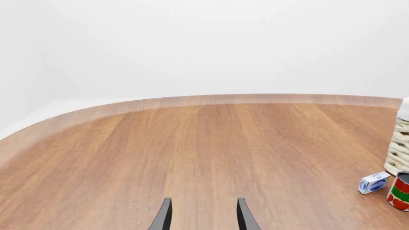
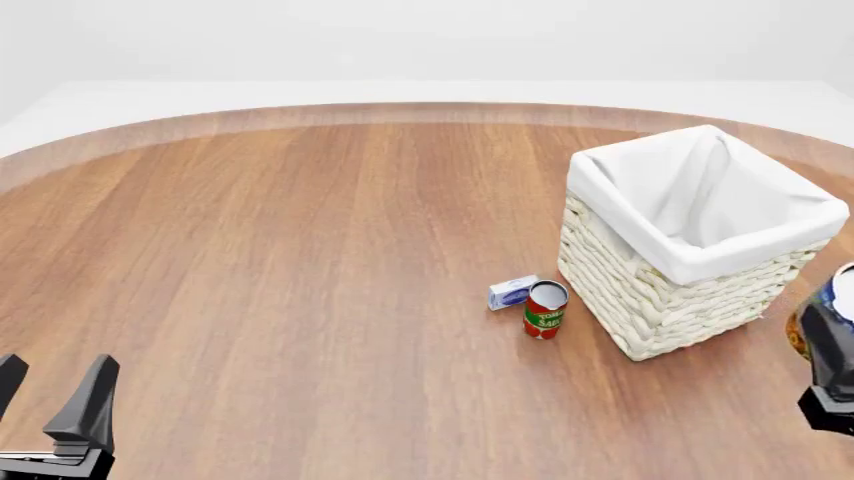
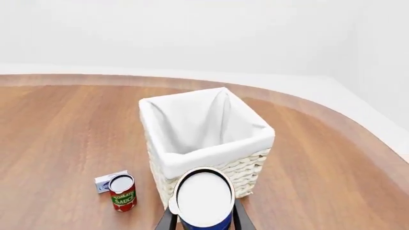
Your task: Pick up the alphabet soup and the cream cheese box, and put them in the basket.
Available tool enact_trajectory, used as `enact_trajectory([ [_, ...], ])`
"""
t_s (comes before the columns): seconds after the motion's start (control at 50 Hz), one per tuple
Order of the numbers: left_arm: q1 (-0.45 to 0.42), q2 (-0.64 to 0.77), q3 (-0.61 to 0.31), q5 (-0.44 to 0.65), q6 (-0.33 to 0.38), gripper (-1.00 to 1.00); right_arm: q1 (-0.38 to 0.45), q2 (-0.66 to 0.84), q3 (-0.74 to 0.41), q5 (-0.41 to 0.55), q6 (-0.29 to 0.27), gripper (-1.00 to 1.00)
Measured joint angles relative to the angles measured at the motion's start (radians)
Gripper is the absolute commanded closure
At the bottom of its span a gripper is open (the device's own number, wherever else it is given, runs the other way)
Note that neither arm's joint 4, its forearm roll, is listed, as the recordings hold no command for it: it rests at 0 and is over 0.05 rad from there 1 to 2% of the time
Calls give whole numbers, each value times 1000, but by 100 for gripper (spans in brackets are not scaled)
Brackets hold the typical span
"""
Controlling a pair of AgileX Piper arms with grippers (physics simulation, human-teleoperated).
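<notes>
A: Simulated tabletop (image 2: 267, 300), mid-task: right arm's jaws (image 3: 203, 218) clamped on the alphabet soup (image 3: 204, 199), one finger each side of the can, pale lid toward the wrist cam. In the front view only a sliver of can shows at the frame edge w/ the dark gripper below it.

B: And the basket (image 3: 198, 158)?

A: Straight ahead of the right jaws, just beyond the can, open mouth w/ white liner facing up. From the pictures the can looks lifted off the wood, approx. level w/ the rim or a bit under; hard to be sure.

B: So the step in hand is the carry-over.

A: Likely. Doing it well means clearing the rim first, then moving fwd until the can sits over the liner's hollow, not over the folded edge, before the jaws part. Releasing low would keep the can from bouncing or tipping the basket.

B: Cream cheese box (image 2: 513, 292)?

A: On the wood, beside the basket's wall, touching or nearly touching the red tomato can (image 2: 545, 310). Both lie ahead and off to one side of the right jaws, so a straight carry shouldn't clip them.

B: Left arm?

A: Left jaws (image 1: 203, 215) apart, holding nothing, low over bare wood, well away from the box.
</notes>
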Motion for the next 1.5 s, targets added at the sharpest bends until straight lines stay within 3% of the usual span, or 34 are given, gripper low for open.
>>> enact_trajectory([
  [0.34,0,0,0,0,0,-100,8,74,-124,-21,-4,100],
  [0.88,0,0,0,0,0,-100,32,317,-327,-113,-26,100],
  [1.5,0,0,0,0,0,-100,88,623,-521,-132,-32,100],
])
